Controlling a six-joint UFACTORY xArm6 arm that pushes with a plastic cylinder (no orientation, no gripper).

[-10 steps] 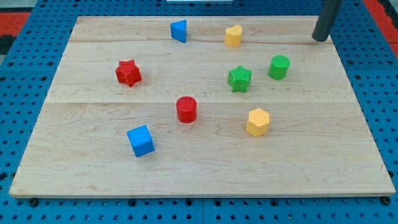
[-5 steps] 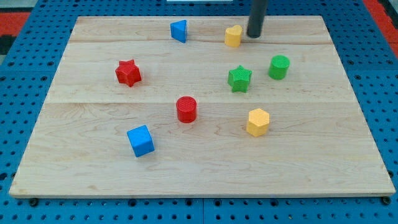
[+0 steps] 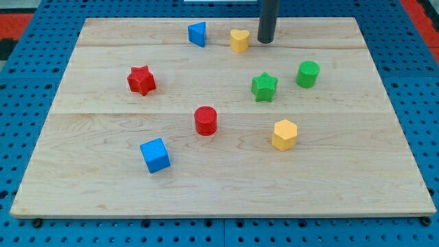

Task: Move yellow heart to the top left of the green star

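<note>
The yellow heart (image 3: 239,40) lies near the view's top edge of the wooden board (image 3: 103,185), up and to the left of the green star (image 3: 264,86). My tip (image 3: 265,40) stands just to the right of the heart, a small gap apart from it. The rod rises out of the view's top.
A blue triangular block (image 3: 197,33) lies left of the heart. A green cylinder (image 3: 308,73) is right of the star. A yellow hexagon (image 3: 284,134), a red cylinder (image 3: 206,120), a red star (image 3: 141,80) and a blue cube (image 3: 155,155) lie lower down.
My tip swept from the view's top right to the left along the top edge, met the yellow heart and pushed it leftward. The other blocks have not moved.
</note>
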